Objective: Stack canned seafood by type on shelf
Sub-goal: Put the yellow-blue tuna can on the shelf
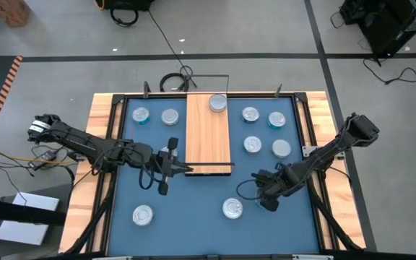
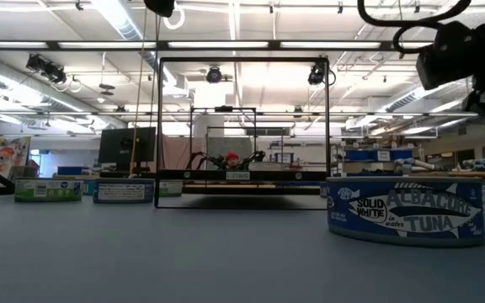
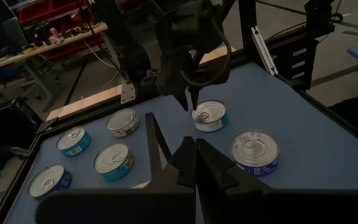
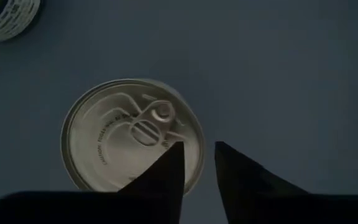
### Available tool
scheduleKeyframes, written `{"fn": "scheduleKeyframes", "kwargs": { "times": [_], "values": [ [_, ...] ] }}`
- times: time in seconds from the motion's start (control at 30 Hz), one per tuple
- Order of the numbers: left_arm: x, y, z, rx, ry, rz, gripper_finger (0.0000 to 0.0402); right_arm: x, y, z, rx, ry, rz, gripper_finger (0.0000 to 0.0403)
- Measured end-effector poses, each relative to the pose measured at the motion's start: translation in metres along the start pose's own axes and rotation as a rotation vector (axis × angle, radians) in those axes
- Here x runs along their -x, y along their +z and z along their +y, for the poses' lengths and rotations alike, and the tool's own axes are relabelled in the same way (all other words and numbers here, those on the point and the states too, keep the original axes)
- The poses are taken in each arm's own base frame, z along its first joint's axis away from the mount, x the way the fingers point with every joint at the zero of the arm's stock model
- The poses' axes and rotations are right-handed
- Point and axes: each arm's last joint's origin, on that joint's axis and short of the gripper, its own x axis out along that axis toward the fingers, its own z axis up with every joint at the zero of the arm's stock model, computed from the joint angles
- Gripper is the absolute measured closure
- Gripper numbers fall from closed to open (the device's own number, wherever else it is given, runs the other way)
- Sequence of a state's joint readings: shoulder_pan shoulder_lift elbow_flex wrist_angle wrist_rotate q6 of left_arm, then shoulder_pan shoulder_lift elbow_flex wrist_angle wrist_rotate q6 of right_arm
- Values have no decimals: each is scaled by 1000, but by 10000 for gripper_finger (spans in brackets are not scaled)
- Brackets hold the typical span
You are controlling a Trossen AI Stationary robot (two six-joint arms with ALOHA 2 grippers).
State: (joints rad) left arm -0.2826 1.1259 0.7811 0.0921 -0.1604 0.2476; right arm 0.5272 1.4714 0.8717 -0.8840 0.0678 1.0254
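Down at the near right of the blue table (image 1: 193, 209), the right gripper (image 1: 260, 193) hangs just above a silver-topped tin (image 1: 232, 209), and the wrist view looks straight down on that tin (image 4: 132, 134) with its pull-tab. The two dark fingers (image 4: 166, 171) show a narrow gap between them, one tip over the tin's edge. They're not wrapped around it, and whether they touch it I cannot tell.

Over on the left side, the left gripper (image 1: 166, 173) sits by the near left corner of the wooden shelf (image 1: 208, 141), fingers clenched together with nothing between them.

One tin (image 1: 217, 103) stands on the shelf at its far end. The rest are on the table: two (image 1: 155, 116) to the left of the shelf at the far side, four (image 1: 264, 130) grouped to its right, some with teal sides, and one alone (image 1: 143, 214) at the near left. From table height, a tin labelled albacore tuna (image 2: 406, 210) stands close to the camera, with the shelf's black frame (image 2: 242, 130) behind.
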Motion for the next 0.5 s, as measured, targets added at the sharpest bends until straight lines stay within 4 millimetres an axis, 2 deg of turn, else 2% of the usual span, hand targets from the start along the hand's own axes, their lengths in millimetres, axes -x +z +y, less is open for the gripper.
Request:
{"fn": "scheduleKeyframes", "kwargs": {
  "times": [0.13,0.5],
  "values": [
    [0,0,0,4,-1,2,398,-9,2,-6,-15,9,9,302],
    [0,-2,-1,14,-6,17,399,-17,10,-18,66,-5,14,363]
  ]
}}
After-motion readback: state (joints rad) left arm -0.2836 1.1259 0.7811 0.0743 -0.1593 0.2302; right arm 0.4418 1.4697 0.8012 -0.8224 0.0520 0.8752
